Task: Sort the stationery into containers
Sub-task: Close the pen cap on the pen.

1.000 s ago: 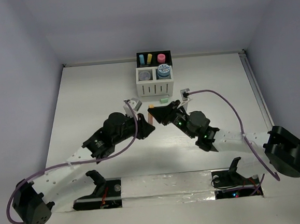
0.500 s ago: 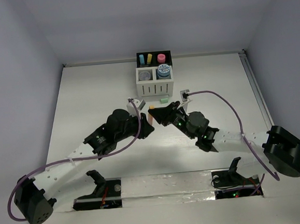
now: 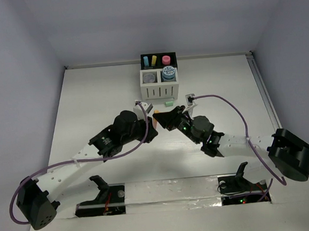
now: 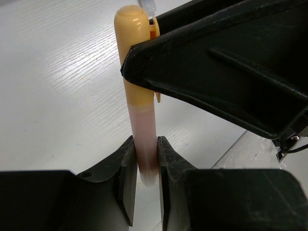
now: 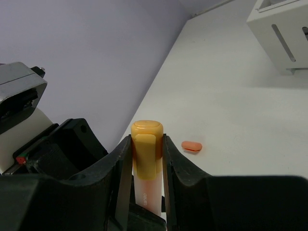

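An orange highlighter (image 4: 139,91) with a yellow-orange cap and pale pink body is held between both grippers above the table's middle. My left gripper (image 4: 146,154) is shut on the body's end. My right gripper (image 5: 146,140) is shut on the highlighter's cap (image 5: 147,154). In the top view the two grippers meet at the highlighter (image 3: 154,115), left gripper (image 3: 150,127) below it, right gripper (image 3: 161,117) beside it. The containers (image 3: 159,91) stand at the far centre, with blue, yellow and pink stubs in the black bins and a blue-white roll (image 3: 167,71) in a white bin.
A small green stub (image 3: 169,103) lies on the table just in front of the organiser. A short orange stub (image 5: 192,146) lies on the table beyond my right gripper. The white slatted bin (image 5: 284,33) shows at the right wrist view's upper right.
The left arm has shifted a little right and forward, and the highlighter moved slightly with it. Both grippers stay shut on the highlighter.
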Robot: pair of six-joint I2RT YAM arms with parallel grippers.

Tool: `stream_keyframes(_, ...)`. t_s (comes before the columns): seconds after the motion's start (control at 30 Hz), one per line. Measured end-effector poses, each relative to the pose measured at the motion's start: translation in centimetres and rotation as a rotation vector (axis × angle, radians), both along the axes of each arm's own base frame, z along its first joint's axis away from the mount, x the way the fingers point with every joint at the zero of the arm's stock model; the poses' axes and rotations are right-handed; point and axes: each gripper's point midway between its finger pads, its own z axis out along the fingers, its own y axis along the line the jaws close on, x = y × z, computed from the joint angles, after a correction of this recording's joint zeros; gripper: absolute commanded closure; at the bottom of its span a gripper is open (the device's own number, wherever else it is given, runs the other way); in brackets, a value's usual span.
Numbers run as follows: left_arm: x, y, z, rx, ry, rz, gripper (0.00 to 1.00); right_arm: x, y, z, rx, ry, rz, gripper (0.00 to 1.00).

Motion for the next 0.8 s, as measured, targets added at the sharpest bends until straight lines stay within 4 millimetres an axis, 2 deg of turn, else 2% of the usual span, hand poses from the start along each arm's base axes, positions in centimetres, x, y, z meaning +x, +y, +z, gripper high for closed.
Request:
stream_keyframes(0.2, 0.1, -0.1, -0.6, 0.015, 0.009, 0.002, 1.00, 0.1, -0.2, -0.3, -0.001, 0.016, -0.023, 1.00)
stream_keyframes(0.3, 0.0, -0.7, -0.7, 0.004, 0.021, -0.017, 1.00, 0.1, -0.8, 0.1, -0.009, 0.023, -0.057, 1.00)
stream_keyframes(0.43, 0.7, -1.6, 0.9, -0.064, -0.017, -0.012, 0.98, 1.0, -1.2, 2.2, -0.041, -0.007, -0.112, 1.00)
stream_keyframes(0.57, 1.9, -1.6, 3.1, -0.170, -0.100, 0.045, 0.82, 2.7, -1.1, 5.1, -0.074, -0.067, -0.158, 1.00)
stream_keyframes(0.6, 2.2, -1.4, 3.6, -0.197, -0.126, 0.066, 0.73, 3.2, -0.9, 5.7, -0.080, -0.078, -0.160, 1.00)
stream_keyframes(0.63, 2.5, -1.2, 4.2, -0.225, -0.154, 0.082, 0.70, 3.9, -0.6, 6.1, -0.087, -0.085, -0.160, 1.00)
stream_keyframes(0.67, 2.7, -0.9, 5.0, -0.257, -0.184, 0.098, 0.67, 5.0, -0.3, 6.3, -0.098, -0.090, -0.165, 1.00)
stream_keyframes(0.7, 2.7, -0.6, 5.5, -0.281, -0.209, 0.110, 0.58, 5.8, 0.1, 6.5, -0.106, -0.097, -0.159, 1.00)
stream_keyframes(0.77, 2.7, 0.1, 6.4, -0.321, -0.251, 0.136, 0.47, 8.2, 0.4, 6.3, -0.150, -0.104, -0.174, 1.00)
stream_keyframes(0.8, 2.6, 0.3, 6.9, -0.347, -0.267, 0.140, 0.36, 9.7, 0.3, 6.1, -0.176, -0.111, -0.195, 1.00)
